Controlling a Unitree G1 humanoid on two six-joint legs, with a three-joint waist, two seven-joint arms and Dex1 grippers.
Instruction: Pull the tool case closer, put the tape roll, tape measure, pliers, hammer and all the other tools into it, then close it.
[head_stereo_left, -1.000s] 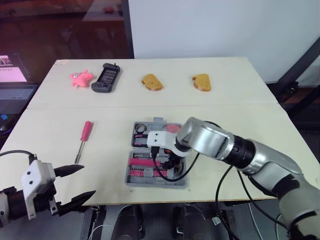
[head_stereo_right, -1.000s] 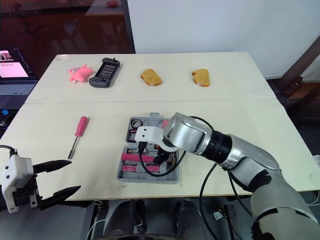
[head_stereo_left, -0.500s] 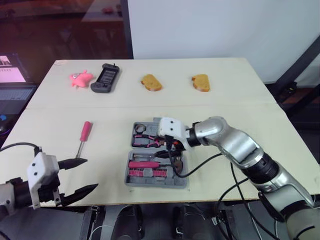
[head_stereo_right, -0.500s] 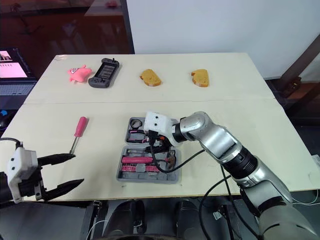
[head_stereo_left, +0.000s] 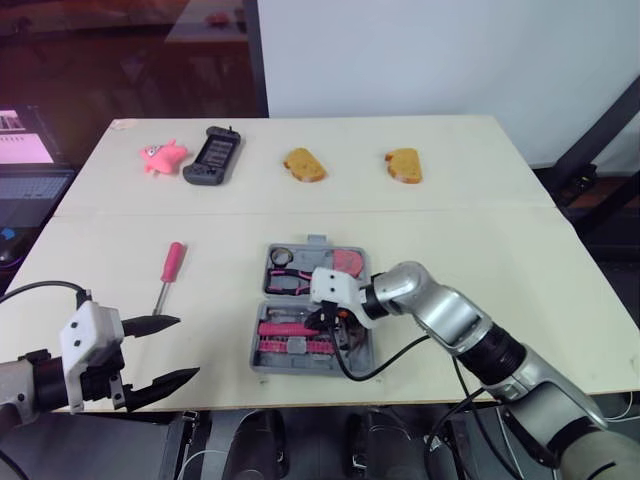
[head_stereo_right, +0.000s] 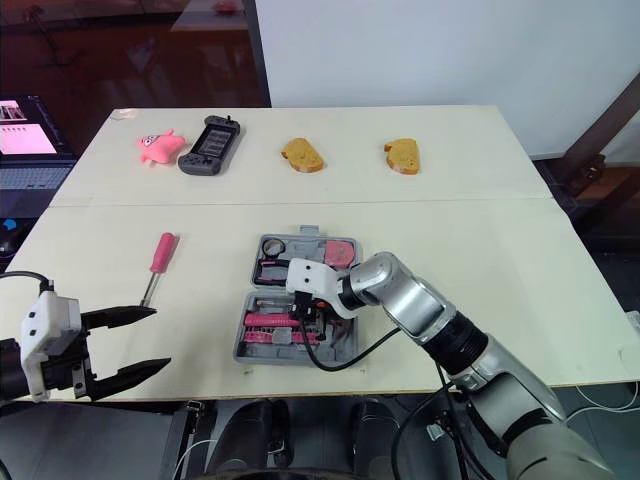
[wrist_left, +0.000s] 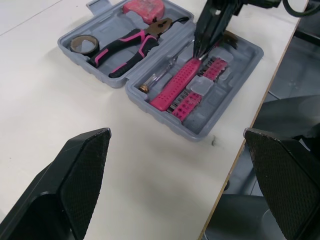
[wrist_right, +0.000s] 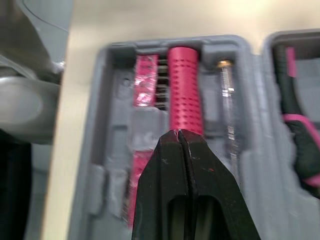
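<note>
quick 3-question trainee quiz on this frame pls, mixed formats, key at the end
1. True or false: the pink screwdriver lies inside the tool case.
2. Pick one. The right gripper is: A) open over a bread slice; B) shut, tips above the hammer handle in the case; C) clamped on the pliers.
3. Fill in: the left gripper, near the table front edge, is ____.
Key: 1 false, it lies on the table left of the case; 2 B; 3 open.

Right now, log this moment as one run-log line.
tool case: open | right gripper: shut, tips at pink handle in case | left gripper: open, empty | screwdriver: on table, outside case
</note>
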